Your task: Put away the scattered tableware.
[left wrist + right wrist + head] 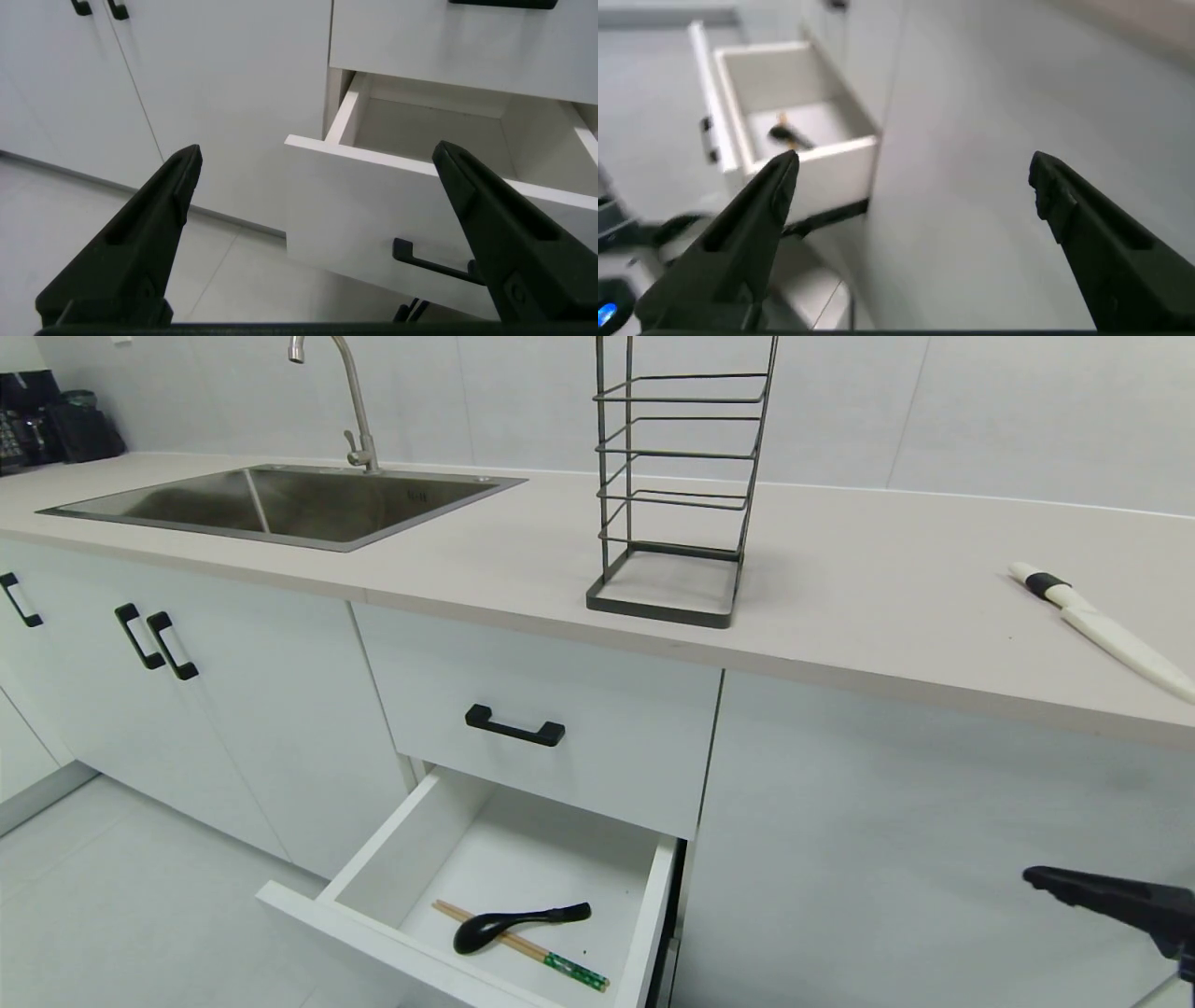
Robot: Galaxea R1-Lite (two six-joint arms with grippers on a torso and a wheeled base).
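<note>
The right pincer [913, 163] is spread wide and carries nothing, hanging low in front of the plain cabinet face [896, 821] below the bench [887, 579]. The left pincer [318, 154] is likewise spread and empty, facing the front of the open drawer [374, 215]. In the head view, the one piece of tableware left out is the white knife [1102, 630]. It lies flat on the bench near the front edge, at about 12 o'clock from the right pincer, higher up and well apart from it. Its long axis runs from about 10 o'clock to 4 o'clock, with the dark-banded end farther from the robot and the long pale part slanting toward the front edge (which end is the handle I cannot say for sure). The right arm is much the nearer, since the left sits across by the drawer, so the pick-up looks like the right arm's job. It will likely have to rise above the bench edge and turn across that slanted axis. The drawer lies at about 8 o'clock from the knife, and a black spoon [485, 931] and a pair of chopsticks [560, 963] already lie crossed inside it. Farther along the bench, at about 10 o'clock, stand a wire rack [672, 495] and the sink [280, 504].
</note>
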